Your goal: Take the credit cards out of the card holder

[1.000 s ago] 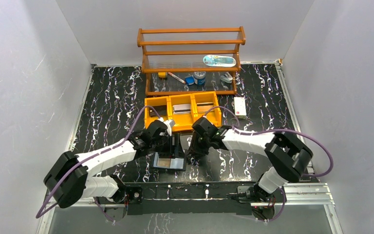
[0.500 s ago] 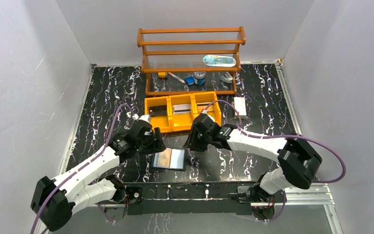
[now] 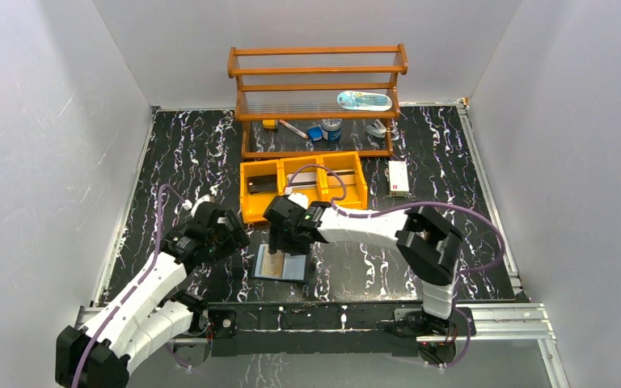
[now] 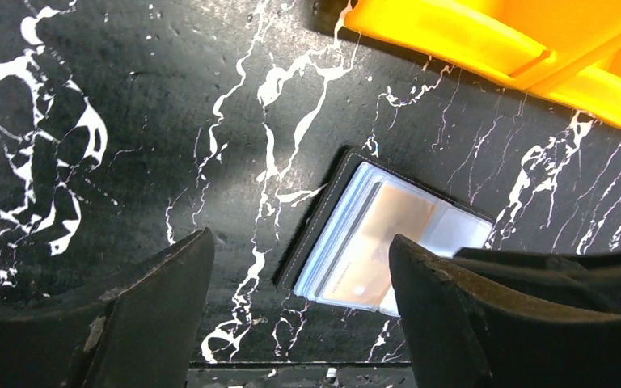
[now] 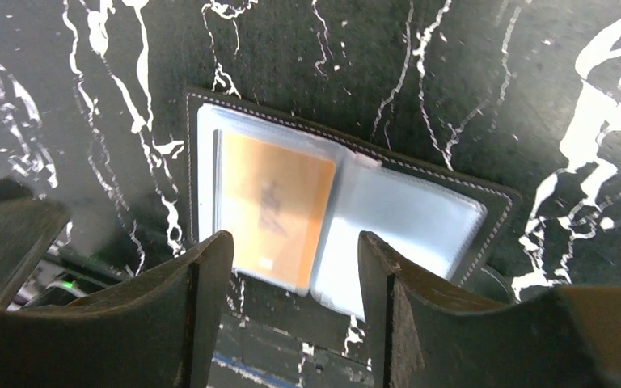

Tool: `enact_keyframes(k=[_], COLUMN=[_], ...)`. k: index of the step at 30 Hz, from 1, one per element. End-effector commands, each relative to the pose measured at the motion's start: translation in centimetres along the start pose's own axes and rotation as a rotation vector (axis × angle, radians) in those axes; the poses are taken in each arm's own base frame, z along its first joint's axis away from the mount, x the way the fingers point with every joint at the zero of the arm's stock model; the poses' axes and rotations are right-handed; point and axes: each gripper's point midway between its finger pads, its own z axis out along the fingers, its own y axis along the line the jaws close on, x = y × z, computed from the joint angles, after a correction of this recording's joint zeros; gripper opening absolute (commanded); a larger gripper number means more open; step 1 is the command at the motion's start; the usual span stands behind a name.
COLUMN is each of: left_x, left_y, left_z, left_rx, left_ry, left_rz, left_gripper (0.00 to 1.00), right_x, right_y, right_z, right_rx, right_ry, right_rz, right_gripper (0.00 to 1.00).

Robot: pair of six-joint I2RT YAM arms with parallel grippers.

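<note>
The card holder [image 3: 281, 265] lies open on the black marble table, black outside and pale blue-grey inside. A tan-brown credit card [image 5: 271, 206] sits in its left panel [image 4: 388, 234]; the other panel [image 5: 408, 220] looks pale and I cannot tell what it holds. Directly above the holder hangs my right gripper [image 5: 295, 311] [image 3: 289, 241], open, its fingers over the far part and gripping nothing. My left gripper [image 4: 299, 323] [image 3: 228, 241] is open and empty, just left of the card holder [image 4: 348, 234] and apart from it.
A yellow three-compartment bin tray [image 3: 252, 171] with dark flat items stands just behind the holder; its corner [image 4: 485, 36] shows in the left wrist view. Further back stands a wooden rack [image 3: 315, 71] with small objects. A white box [image 3: 399, 178] lies to the right of the tray.
My left arm has drawn back to the left, away from the holder. The right gripper has swung left to a spot over the holder. Both pairs of jaws have widened.
</note>
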Motion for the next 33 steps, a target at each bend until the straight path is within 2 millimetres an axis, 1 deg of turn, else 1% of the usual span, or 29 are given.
enact_keyframes(k=[1,4,8,16,23,30,33], left_x=[-0.3,-0.3,-0.3,-0.5,-0.5,-1.1,-1.5], left_y=[1.3,1.2,1.0,0.7,0.7,1.1,1.5], left_z=[-1.0,-1.2,-1.5,-1.8,-2.0,-2.5,-2.9], left_rx=[-0.040,-0.014,0.010,0.023,0.027,0.012,-0.003], left_ry=[-0.051,-0.066,-0.069,-0.072,-0.075,-0.110,-0.138], left_rz=[-0.084,-0.113,-0.114,-0.087,-0.091,-0.117,-0.140], left_gripper=[0.79,0.80,0.80,0.80,0.80,0.80,0.81], right_x=[-0.3,0.0,0.1,0.6,0.0,-1.2,-1.4], right_y=[0.4,0.5,0.5,0.6,0.8,3.1,4.2], right_z=[0.7,1.7,2.3,3.2,2.4,0.8,0.7], right_rx=[0.093,0.146,0.195,0.255,0.277,0.189,0.129], right_ry=[-0.008,0.000,0.001,0.017,-0.015,-0.066,-0.079], right_rz=[-0.049,-0.072,-0.087,-0.104,-0.098,-0.082,-0.073], right_gripper=[0.69,0.71,0.73,0.74,0.77,0.77,0.78])
